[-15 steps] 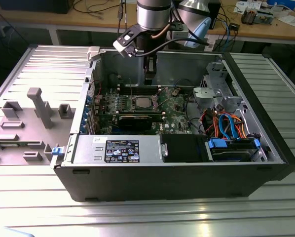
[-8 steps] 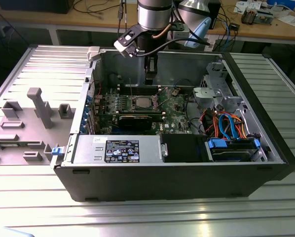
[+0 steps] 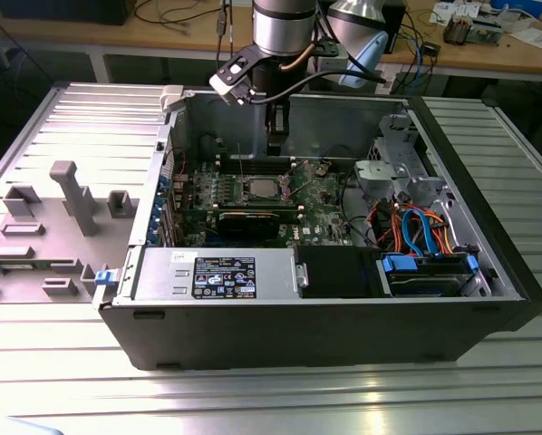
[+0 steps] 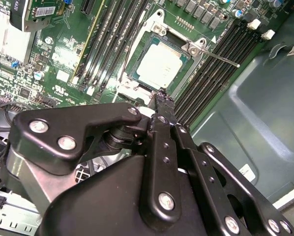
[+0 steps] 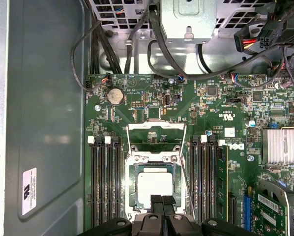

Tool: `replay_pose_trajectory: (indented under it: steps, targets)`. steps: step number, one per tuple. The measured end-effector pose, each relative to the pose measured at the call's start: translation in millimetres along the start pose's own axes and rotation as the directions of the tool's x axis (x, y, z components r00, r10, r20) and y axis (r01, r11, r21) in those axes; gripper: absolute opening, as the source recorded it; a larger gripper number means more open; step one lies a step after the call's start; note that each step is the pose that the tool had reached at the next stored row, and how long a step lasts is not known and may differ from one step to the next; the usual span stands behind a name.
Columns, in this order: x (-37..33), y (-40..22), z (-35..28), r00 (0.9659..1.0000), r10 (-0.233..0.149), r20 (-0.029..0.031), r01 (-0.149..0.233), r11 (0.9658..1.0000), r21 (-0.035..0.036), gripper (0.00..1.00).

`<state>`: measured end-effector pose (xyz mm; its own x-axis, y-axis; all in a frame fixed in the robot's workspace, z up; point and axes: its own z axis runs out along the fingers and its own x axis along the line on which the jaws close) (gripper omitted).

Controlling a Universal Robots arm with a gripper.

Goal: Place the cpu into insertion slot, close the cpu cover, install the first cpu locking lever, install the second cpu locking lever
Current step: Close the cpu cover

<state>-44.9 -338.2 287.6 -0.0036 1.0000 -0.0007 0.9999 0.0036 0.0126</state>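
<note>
Closest to my wrist cameras is the gripper (image 4: 161, 97), its black linkage bulking across the foreground. The two fingers are pressed together with nothing between them. Their tips hang over the near edge of the insertion slot (image 5: 133, 189). The cpu (image 5: 154, 184) lies flat inside that slot, silver top up, just beyond the tips; whether they touch it I cannot tell. On the far side of the slot from the fingers, the cpu cover (image 5: 155, 126) is swung open, with green board showing through its window. A thin locking lever (image 4: 220, 57) sticks out unlatched from one corner of the slot and crosses the black memory slots (image 4: 206, 83) that flank the slot on both sides. Beyond the cover sit a coin battery (image 5: 115, 96) and a tangle of black cables (image 5: 157, 44). In the exterior view the arm reaches down into the open computer case (image 3: 298, 335) above the slot, and a long black expansion card (image 3: 248, 220) lies just beside the slot, on its camera side.
</note>
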Motion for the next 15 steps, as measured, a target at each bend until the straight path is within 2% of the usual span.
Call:
replay_pose_trajectory:
  steps: [15]
  targets:
    - [0.0,0.1,-7.7,1.0,0.0,-0.0002,0.0,1.0,-0.0001,0.11]
